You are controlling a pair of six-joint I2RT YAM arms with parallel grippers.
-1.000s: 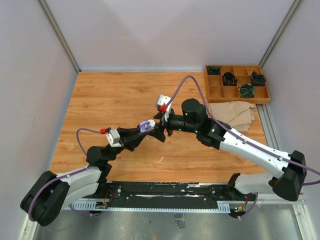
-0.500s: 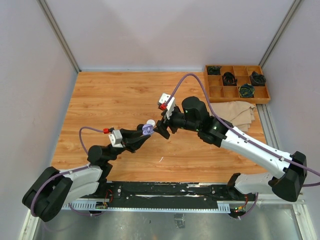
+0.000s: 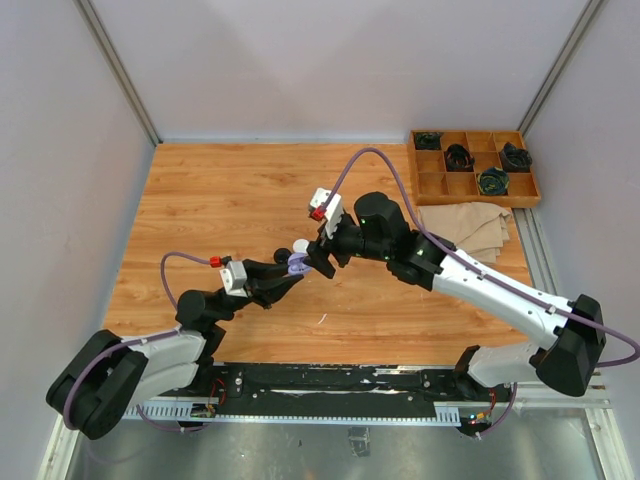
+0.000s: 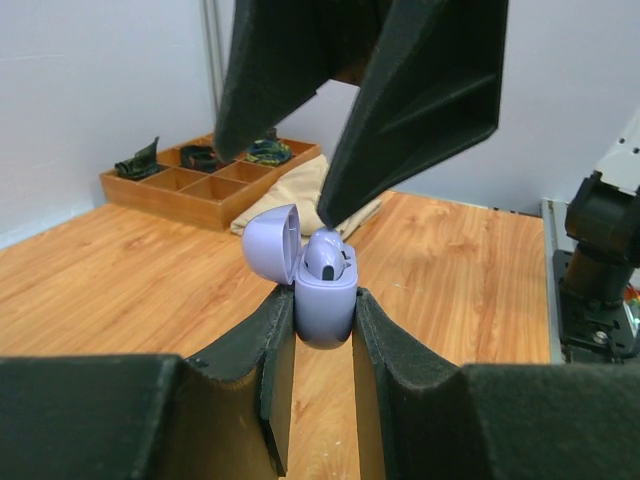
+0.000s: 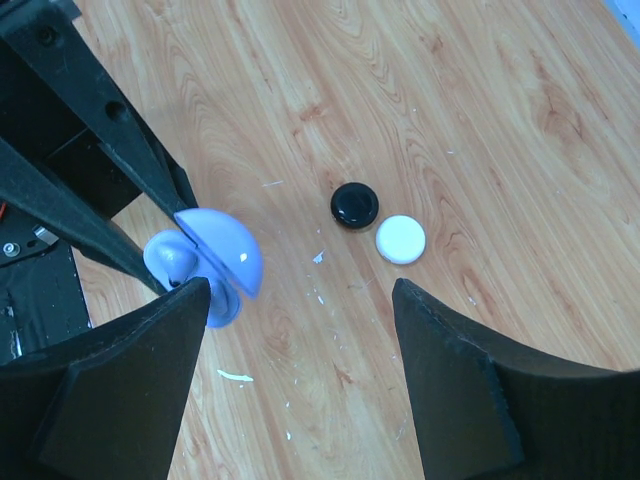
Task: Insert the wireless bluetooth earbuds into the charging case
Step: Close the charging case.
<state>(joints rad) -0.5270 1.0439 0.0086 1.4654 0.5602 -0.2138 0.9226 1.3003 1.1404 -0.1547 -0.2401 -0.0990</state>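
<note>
Top view, left end effector (image 3: pixel 289 268): clenched on the lilac charging case (image 3: pixel 297 264), holding it up off the desk (image 3: pixel 200 200) near the middle.
Top view, right end effector (image 3: pixel 318 260): spread wide, and I can see nothing in it. Its tips sit just right of the case, so it's the free arm nearest the job.
Left wrist, case: upright between the left fingers (image 4: pixel 275 345), with the lid (image 4: pixel 272 245) swung open to the left and the mouth facing up.
Left wrist, lilac earbud (image 4: pixel 328 258): sitting in the mouth of the case, apparently stem down. One right fingertip (image 4: pixel 335 205) hangs just above it.
Right wrist, offset: the case lies beside the finger at the view's left (image 5: pixel 120 400), not centred in the gap.
Right wrist, desk: a black round case (image 5: pixel 354 204) and a white round case (image 5: pixel 400 240) lie side by side, well below the held case.
Next move, my read: a straight push down along the case's upright axis.
</note>
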